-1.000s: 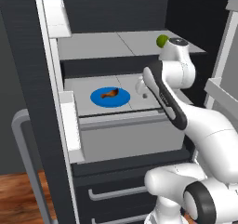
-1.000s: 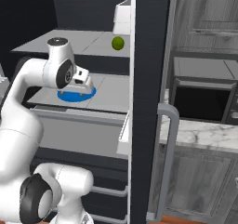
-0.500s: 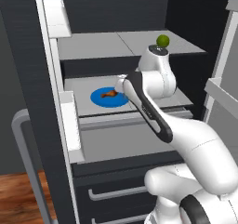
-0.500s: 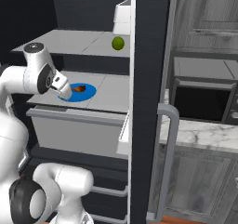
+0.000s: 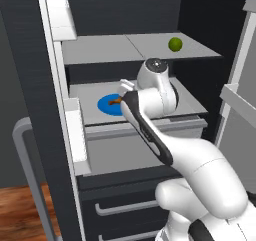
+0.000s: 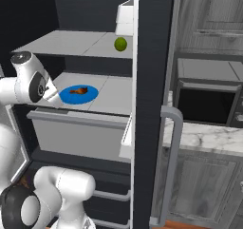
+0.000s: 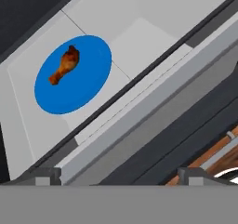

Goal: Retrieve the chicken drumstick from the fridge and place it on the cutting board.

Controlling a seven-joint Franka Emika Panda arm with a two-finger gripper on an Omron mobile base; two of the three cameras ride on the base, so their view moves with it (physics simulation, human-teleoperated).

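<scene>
Holding end effector [image 7: 119, 179] with jaws spread wide, empty, just outside fridge [image 5: 47, 60] at shelf [image 6: 114, 92] front edge. Chicken drumstick [image 7: 65, 65] lies on blue plate [image 7: 90, 79], mid shelf, ahead of tips, apart, off to one side in my hand view. Risks I see: wrist clipping shelf lip on reach-in; drumstick small, off-centre pinch could skid it across plate; green fruit [image 5: 174, 44] on upper shelf, well clear.

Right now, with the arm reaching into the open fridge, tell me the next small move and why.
Probably bring the open end effector forward and down over the small orange-brown chicken drumstick. It lies untouched on the round blue plate on the light grey fridge shelf, and in the hand view the tips sit well short of it.
</scene>
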